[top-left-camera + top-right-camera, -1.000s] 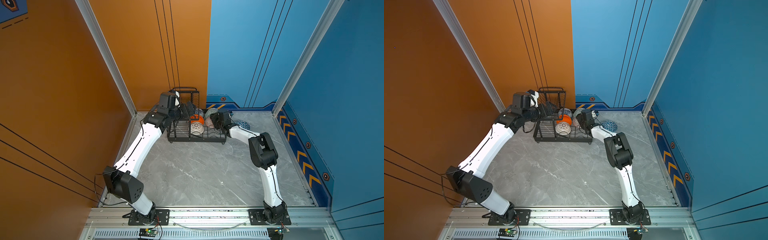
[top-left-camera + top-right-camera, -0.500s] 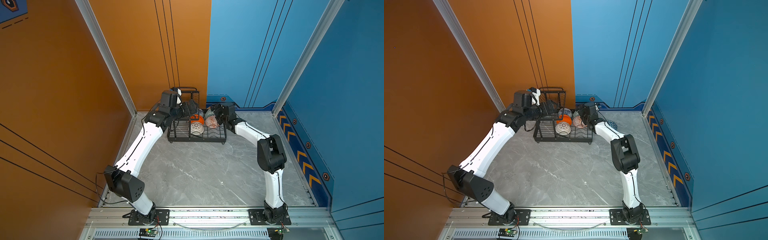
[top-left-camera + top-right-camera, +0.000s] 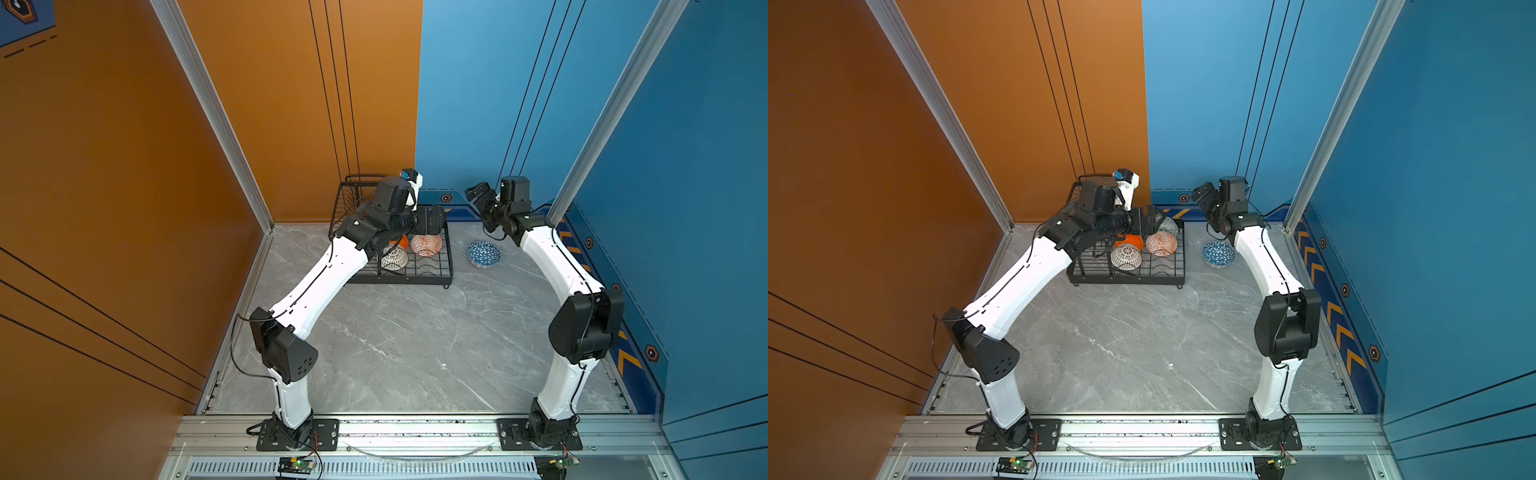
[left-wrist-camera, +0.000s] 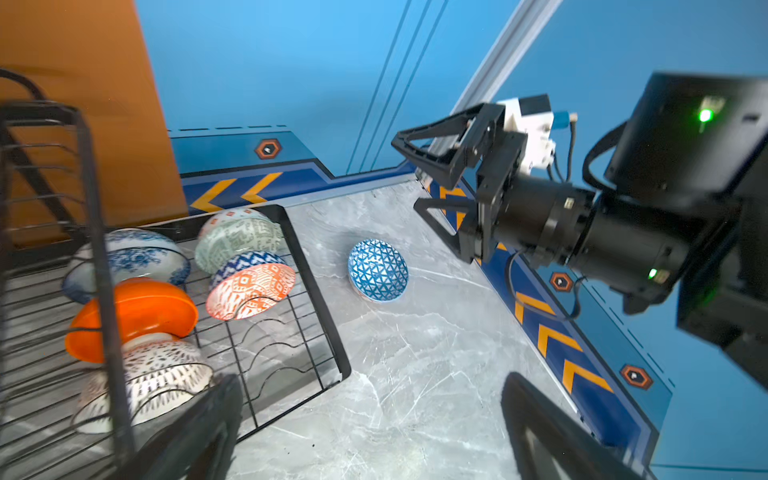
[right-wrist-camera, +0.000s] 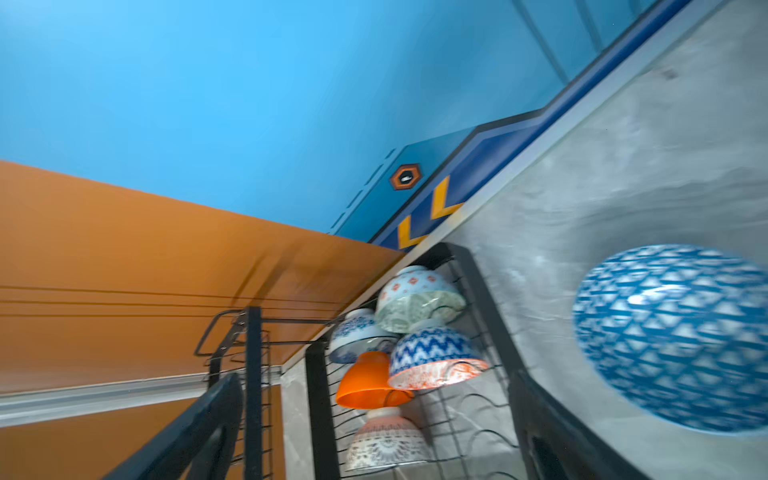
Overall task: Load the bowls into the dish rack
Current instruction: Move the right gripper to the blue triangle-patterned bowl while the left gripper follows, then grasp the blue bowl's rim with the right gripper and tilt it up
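Note:
The black wire dish rack (image 3: 415,281) (image 3: 1125,281) stands at the back of the floor. Its lower tray holds a blue floral bowl (image 4: 133,257), a pale green bowl (image 4: 239,237), an orange-white bowl (image 4: 251,291) (image 3: 426,244), a plain orange bowl (image 4: 137,311) and a white lattice bowl (image 4: 153,374) (image 3: 394,258). A blue-white triangle bowl (image 3: 483,254) (image 3: 1218,253) (image 4: 378,270) (image 5: 673,336) lies on the floor right of the rack. My left gripper (image 3: 432,220) (image 4: 370,415) hovers open over the rack's right end. My right gripper (image 3: 478,195) (image 4: 409,170) hangs open and empty, raised behind the triangle bowl.
The orange wall (image 3: 291,124) and blue wall (image 3: 478,104) close in right behind the rack. A raised wire basket (image 3: 353,195) sits at the rack's left end, under my left arm. Grey marble floor (image 3: 415,340) stretches toward the front rail.
My right gripper opened, left the orange-white bowl in the rack, and drew back up and to the right. My left gripper shifted a little to the right over the rack.

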{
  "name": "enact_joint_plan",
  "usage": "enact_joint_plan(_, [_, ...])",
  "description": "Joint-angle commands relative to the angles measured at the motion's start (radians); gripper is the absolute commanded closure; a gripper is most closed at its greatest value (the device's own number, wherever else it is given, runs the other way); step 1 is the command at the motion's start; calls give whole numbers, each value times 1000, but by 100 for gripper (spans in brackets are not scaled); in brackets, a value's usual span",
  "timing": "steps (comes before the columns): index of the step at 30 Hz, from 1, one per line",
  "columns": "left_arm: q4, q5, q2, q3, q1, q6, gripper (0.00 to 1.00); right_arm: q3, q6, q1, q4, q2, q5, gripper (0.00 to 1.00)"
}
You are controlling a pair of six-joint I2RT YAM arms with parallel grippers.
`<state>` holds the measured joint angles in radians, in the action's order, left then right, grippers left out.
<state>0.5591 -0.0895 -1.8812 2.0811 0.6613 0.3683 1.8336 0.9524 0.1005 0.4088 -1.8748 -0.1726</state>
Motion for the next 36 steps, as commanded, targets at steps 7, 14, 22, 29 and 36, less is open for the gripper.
enact_joint_plan(7, [36,94,-145,73,76,-45,2,-78,-168,-87,297,-6,-35,0])
enact_joint_plan(14, [36,96,-178,74,86,-28,2,-50,-227,-87,401,-118,-24,0])
enact_joint_plan(22, [38,92,-168,26,93,-34,2,-9,-233,-101,458,-237,-3,11])
enact_joint_plan(29, [39,89,-148,-18,87,-37,2,54,-240,-105,471,-330,-28,23])
enact_joint_plan(36, [39,82,-143,-36,74,-35,2,96,-249,-114,496,-385,-25,42])
